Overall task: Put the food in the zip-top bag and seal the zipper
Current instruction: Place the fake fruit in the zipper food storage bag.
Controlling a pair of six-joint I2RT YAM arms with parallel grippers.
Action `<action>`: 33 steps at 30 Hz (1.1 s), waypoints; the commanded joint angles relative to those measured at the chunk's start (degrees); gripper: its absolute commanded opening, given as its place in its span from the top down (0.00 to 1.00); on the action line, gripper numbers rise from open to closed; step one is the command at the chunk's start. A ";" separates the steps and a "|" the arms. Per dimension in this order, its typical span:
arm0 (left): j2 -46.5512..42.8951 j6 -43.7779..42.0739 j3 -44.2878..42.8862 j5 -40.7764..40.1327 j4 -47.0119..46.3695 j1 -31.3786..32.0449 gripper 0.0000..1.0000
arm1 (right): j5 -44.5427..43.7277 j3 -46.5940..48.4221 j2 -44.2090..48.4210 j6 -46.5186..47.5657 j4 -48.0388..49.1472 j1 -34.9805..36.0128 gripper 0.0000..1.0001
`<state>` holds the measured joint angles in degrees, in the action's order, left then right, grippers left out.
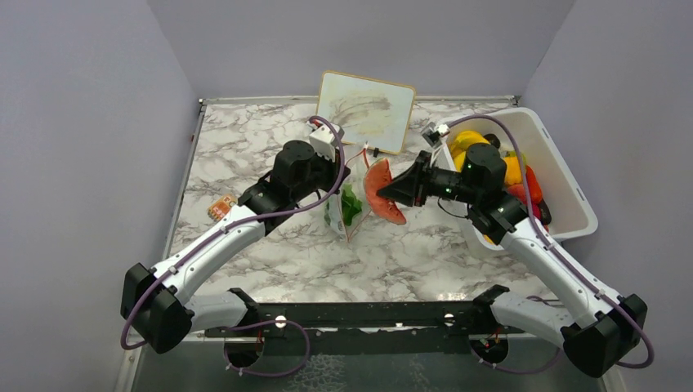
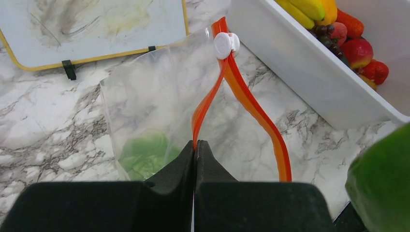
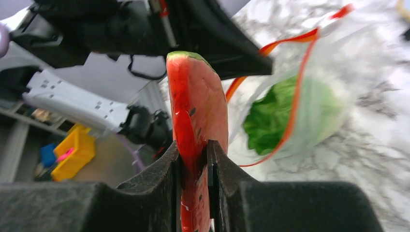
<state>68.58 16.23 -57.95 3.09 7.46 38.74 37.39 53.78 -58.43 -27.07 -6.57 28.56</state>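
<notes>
The clear zip-top bag [image 1: 347, 208] hangs at the table's middle with green lettuce [image 2: 145, 153] inside. My left gripper [image 2: 195, 144] is shut on one lip of its red-orange zipper [image 2: 251, 108], holding the mouth open; the white slider [image 2: 225, 44] sits at the far end. My right gripper [image 3: 194, 151] is shut on a red watermelon slice [image 3: 198, 106], held just right of the bag's mouth [image 1: 382, 189]. More food, banana [image 2: 309, 9], grapes and red pieces, lies in the white tub [image 1: 564, 175].
A small whiteboard [image 1: 364, 110] stands at the back behind the bag. A small orange patterned card [image 1: 219, 207] lies at the left. The tub's near wall [image 2: 309, 67] is close on the bag's right.
</notes>
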 commanded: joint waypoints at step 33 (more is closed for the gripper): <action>-5.76 -10.42 7.36 18.44 -15.45 -0.12 1.00 | -16.18 3.91 -15.84 -15.25 -3.74 5.85 0.73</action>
<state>61.91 3.60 -49.80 19.07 -4.89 38.63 27.07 57.08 -75.85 -38.79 -13.65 34.20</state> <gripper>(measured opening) 0.012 0.267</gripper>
